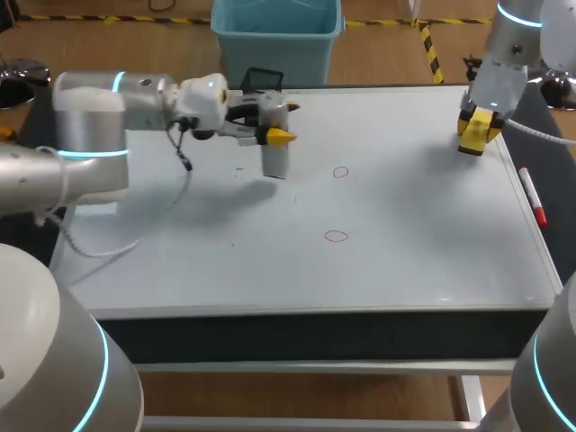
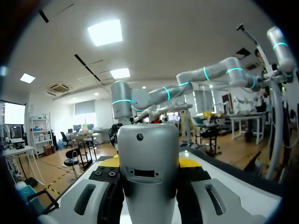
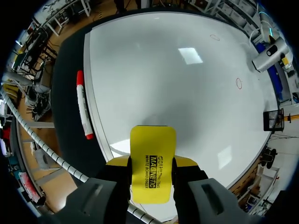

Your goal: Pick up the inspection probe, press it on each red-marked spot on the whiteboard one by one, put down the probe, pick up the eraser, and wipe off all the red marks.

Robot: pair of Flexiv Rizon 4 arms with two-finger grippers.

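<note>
One grey inspection probe (image 1: 274, 160) is clamped upright in the left claw (image 1: 277, 135), its arm stretched level over the whiteboard (image 1: 405, 207) just beside the far red mark (image 1: 340, 172). The near red mark (image 1: 336, 237) lies well apart. The right claw (image 1: 475, 135) grips the yellow eraser (image 1: 478, 124), which bears black lettering, above the whiteboard's far right corner. A red marker (image 1: 532, 196) lies on the worktop (image 1: 551, 236).

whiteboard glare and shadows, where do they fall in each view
Right wrist view: two bright rectangular glare patches on the whiteboard, and a soft shadow just ahead of the eraser. Head view: no hard glare, only diffuse shadows on the board under the left arm and the inspection probe and near the right claw. Left wrist view: the probe blocks most of the board, too little shows to judge.
</note>
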